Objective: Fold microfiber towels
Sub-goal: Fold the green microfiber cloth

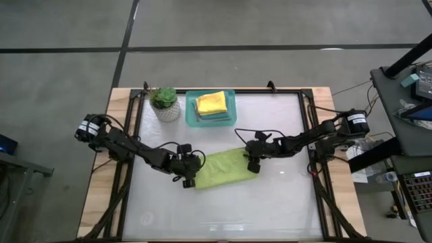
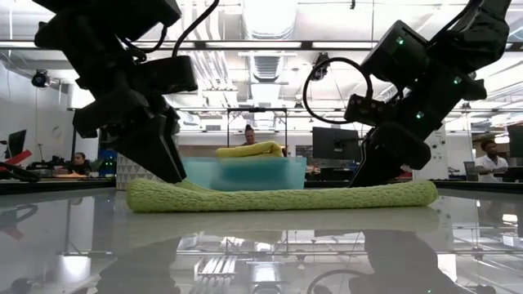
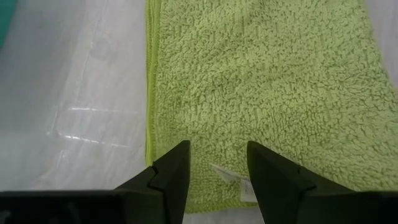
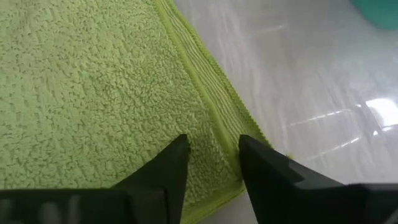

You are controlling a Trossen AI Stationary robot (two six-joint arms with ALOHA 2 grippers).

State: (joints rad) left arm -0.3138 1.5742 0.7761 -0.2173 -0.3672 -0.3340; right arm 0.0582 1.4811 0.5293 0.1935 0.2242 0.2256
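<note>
The lime green towel (image 1: pixel 221 169) lay flat on the table (image 1: pixel 283 202) near its middle, already doubled over into a long strip running left to right. Far behind it stood the teal tray (image 1: pixel 231 115) holding a stack of folded towels (image 1: pixel 211 103), yellow on top, with a small potted plant (image 1: pixel 165 102) to its left.

The left gripper (image 3: pixel 216 163) was down at the strip's left end, its fingers apart on either side of the cloth's edge near a small white tag (image 3: pixel 225 174), not yet pinching. The right gripper (image 4: pixel 214 155) was at the right end, fingers straddling the hemmed corner with a gap between them; whether they had bitten the cloth could not be told.

The towel looked light, limp and fluffy, so it would likely sag and drape when lifted and could slide on the glossy tabletop. The best hold seemed to be the hemmed corners at each end, taking both layers together so the fold would not come open.
</note>
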